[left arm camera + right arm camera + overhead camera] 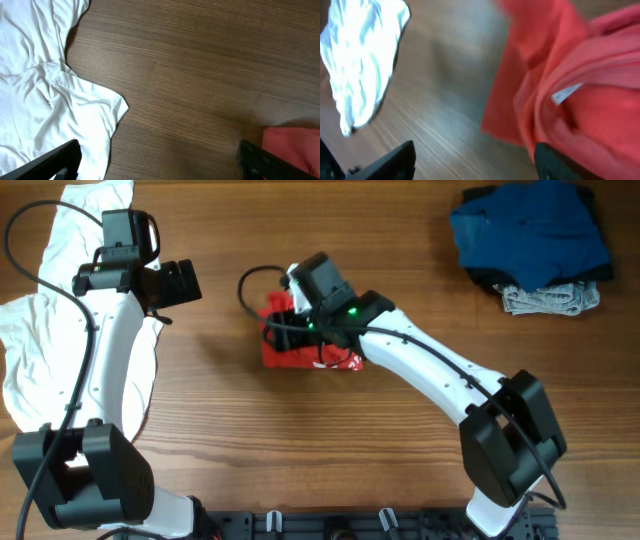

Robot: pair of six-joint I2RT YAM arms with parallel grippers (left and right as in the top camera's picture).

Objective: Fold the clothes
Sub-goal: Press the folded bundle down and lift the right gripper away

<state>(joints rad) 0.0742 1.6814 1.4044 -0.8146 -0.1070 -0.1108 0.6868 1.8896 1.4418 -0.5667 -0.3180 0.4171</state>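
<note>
Wooden desk (400, 450) carries the white shirt (30, 340) on my left and the bundled red shirt (290, 352) mid-desk. My right end effector (475, 157) is spread, with red cloth below it; a snag could undo the fold. My left end effector (157, 165), also spread, hangs well apart.

a robotics lab bench is indicated: the left arm (120, 380) and the right arm (440, 375) are mounted on a black rail (380, 525) at the edge of a wood-grain table (300, 450), where clothes (530, 230) are laid.
</note>
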